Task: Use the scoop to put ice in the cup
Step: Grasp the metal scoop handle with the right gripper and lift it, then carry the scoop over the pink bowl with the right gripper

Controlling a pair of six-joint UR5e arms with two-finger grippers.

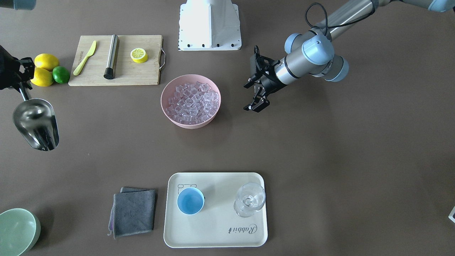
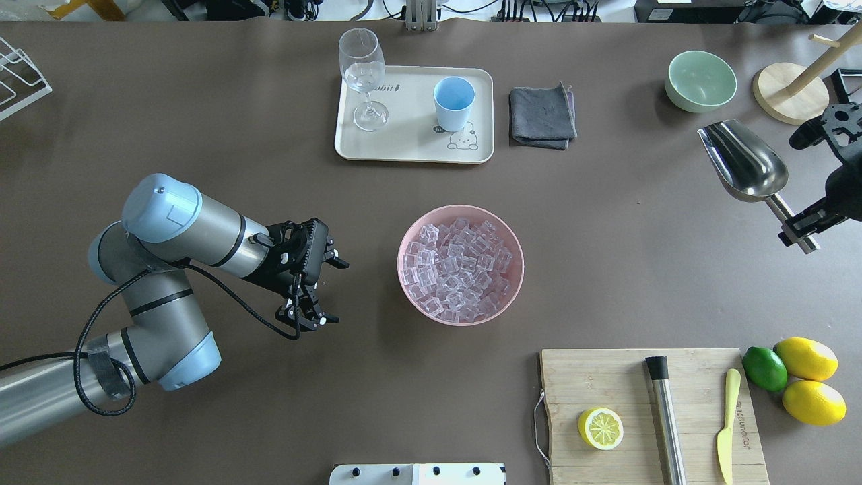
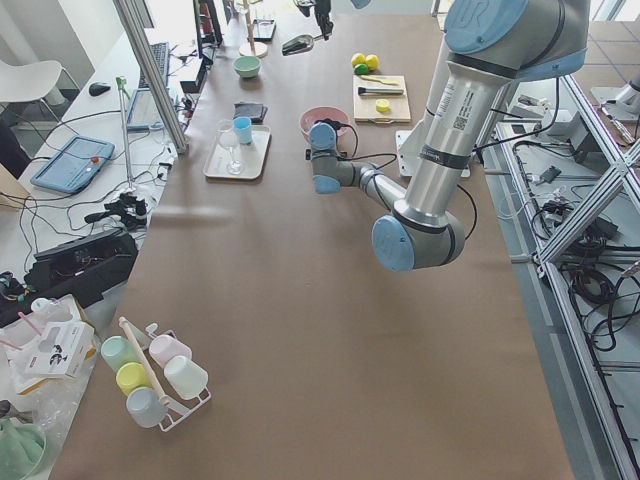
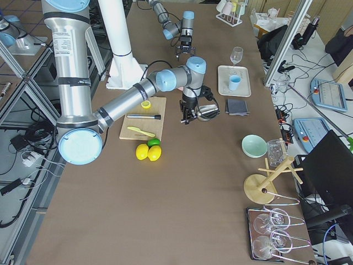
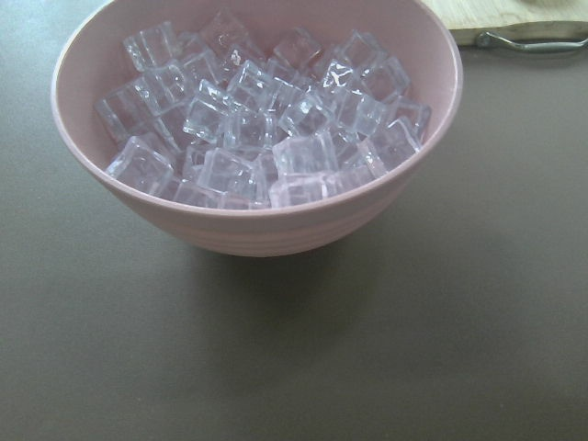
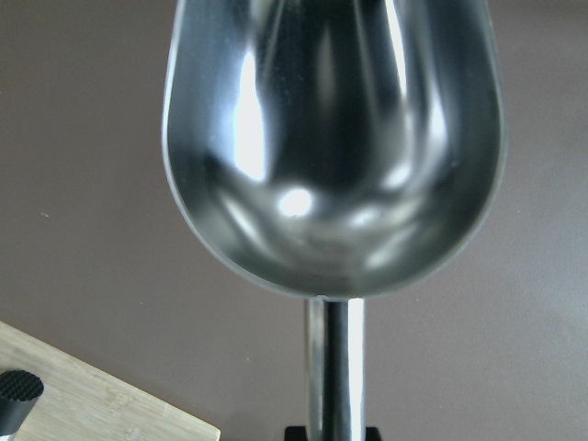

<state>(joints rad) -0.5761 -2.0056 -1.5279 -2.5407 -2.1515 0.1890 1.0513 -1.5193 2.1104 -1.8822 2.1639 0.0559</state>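
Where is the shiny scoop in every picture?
Front-facing: the scoop is at the left edge.
Overhead: on the right side.
Exterior left: tiny, at the top middle.
Exterior right: in the upper middle.
Left wrist: not in it.
Right wrist: fills the picture.
Landmark: the wooden cutting board shows in all six, at least a corner of it.

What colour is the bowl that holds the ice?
Pale pink. The bowl holding the ice shows best in the left wrist-mounted view.
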